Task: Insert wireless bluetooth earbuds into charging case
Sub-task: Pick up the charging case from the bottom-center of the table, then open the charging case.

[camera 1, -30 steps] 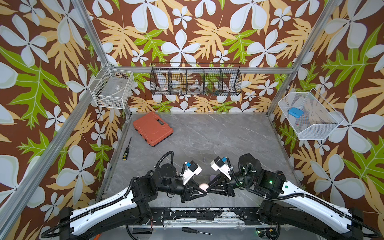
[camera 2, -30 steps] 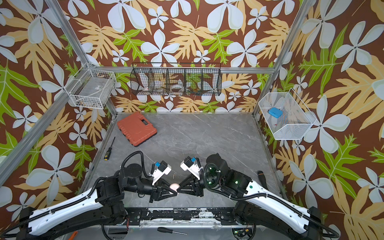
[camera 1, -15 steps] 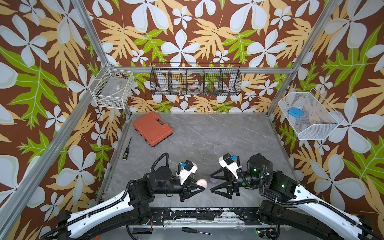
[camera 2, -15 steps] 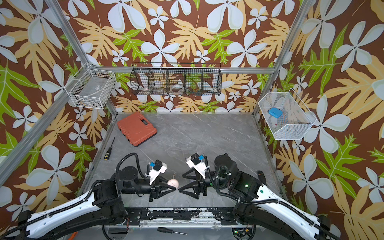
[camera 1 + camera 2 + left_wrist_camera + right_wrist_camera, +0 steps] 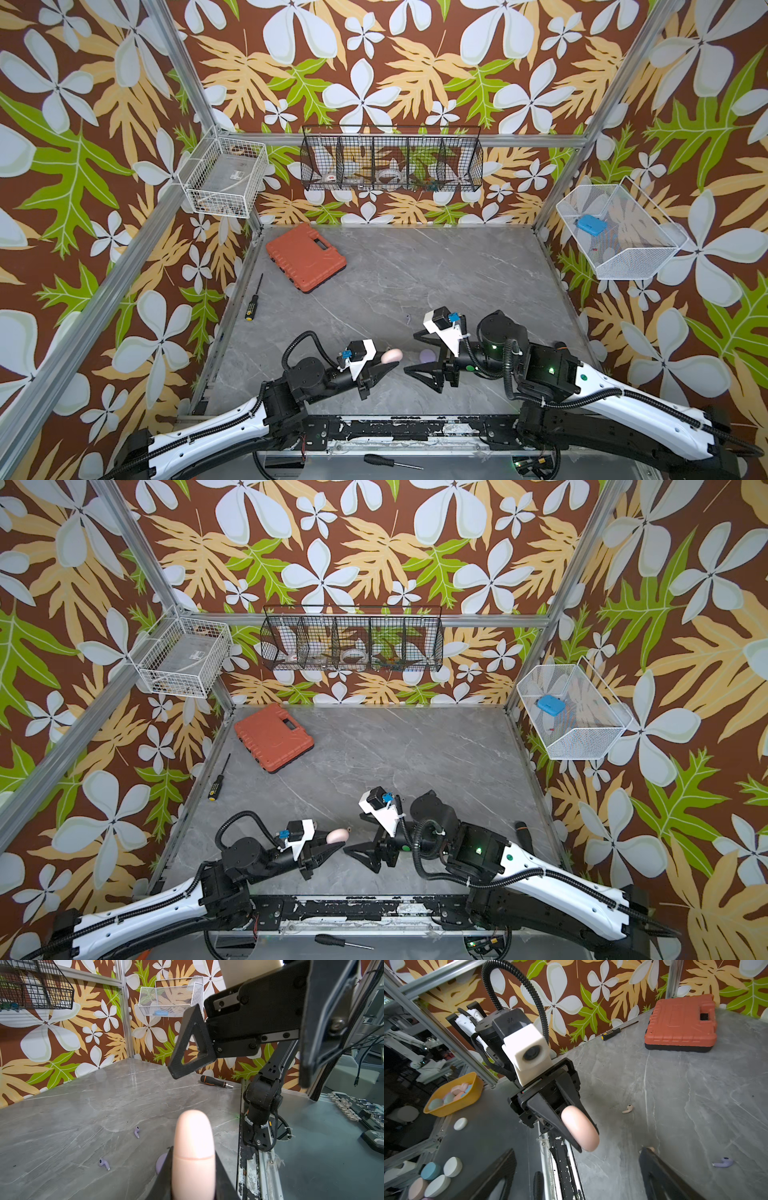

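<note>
Now 2 lav. buds (image 5: 137,1131) (image 5: 104,1164), 1 held case (image 5: 193,1147)

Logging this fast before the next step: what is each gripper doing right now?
The left gripper is closed on the pink case.
The right gripper is open, holding nothing.

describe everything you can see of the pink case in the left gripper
The pink case is a smooth, matte, pale pink rounded puck, plastic by its look. A thin seam crosses its rim and the lid is shut. It is clamped edge-on between the black jaws of the left gripper, sticking out past their tips. Nothing else touches it; it seems held off the grey table.
</note>
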Controlling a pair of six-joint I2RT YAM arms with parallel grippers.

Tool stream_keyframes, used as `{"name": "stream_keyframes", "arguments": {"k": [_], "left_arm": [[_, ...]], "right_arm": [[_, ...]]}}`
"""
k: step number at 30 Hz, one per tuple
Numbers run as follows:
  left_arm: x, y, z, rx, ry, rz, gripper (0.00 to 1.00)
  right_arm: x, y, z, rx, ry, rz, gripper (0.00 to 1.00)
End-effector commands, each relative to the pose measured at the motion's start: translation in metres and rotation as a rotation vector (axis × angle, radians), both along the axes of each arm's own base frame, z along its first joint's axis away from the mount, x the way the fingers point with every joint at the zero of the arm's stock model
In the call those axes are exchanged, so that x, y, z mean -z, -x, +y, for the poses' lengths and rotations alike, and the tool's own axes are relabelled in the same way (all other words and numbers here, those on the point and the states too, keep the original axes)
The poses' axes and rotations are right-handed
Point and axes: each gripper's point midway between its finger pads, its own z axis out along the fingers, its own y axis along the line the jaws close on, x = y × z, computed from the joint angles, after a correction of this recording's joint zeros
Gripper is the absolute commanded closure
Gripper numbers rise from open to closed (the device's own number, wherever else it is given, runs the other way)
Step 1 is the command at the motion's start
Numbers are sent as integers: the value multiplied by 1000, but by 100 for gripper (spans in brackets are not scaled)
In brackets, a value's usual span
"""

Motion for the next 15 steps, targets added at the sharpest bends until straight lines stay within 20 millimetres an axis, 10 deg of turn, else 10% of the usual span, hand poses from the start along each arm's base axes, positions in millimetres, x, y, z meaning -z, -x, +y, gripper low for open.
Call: {"name": "stream_keyframes", "arguments": {"k": [1, 15], "left_arm": [[-24, 3, 3, 9, 97, -49, 100], [-15, 7, 8, 19, 127, 12, 100]], "right_arm": [[-3, -21, 1, 99, 16, -112, 9], [22, -13, 14, 90, 123, -209, 11]]}}
